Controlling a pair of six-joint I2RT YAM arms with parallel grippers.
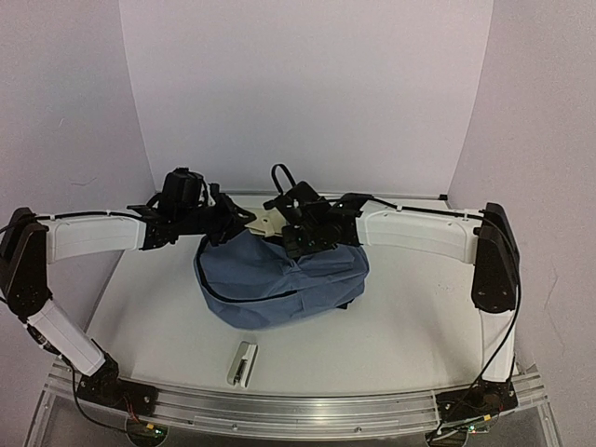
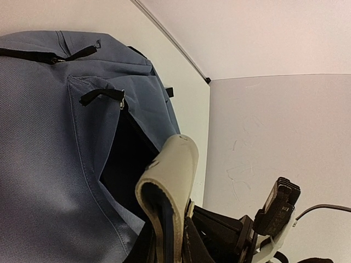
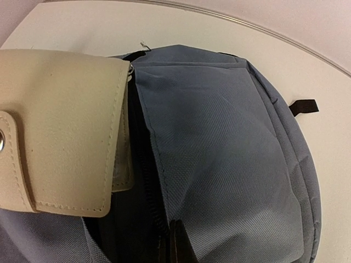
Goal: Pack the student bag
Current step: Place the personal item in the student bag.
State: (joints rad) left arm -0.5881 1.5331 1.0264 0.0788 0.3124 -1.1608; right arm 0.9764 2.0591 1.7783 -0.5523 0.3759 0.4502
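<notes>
— Gripping a cream stitched leather wallet [image 3: 60, 126] tight in the left gripper [image 1: 248, 220], right at the open pocket [image 2: 123, 164] of the slate-blue fabric backpack [image 1: 279, 279], mid-bench [image 1: 400, 326].

— The right gripper [image 1: 291, 237] is closed. Could snag on slack fabric and drop outside.

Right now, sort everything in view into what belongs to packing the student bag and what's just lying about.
Belongs to the job:
student bag, one compartment unzipped
cream snap-flap case, at that opening
left gripper, holding the case
right gripper, at the bag's opening

Lying about:
white stapler, in front of the bag, apart from it, untouched; possibly to be packed later
</notes>
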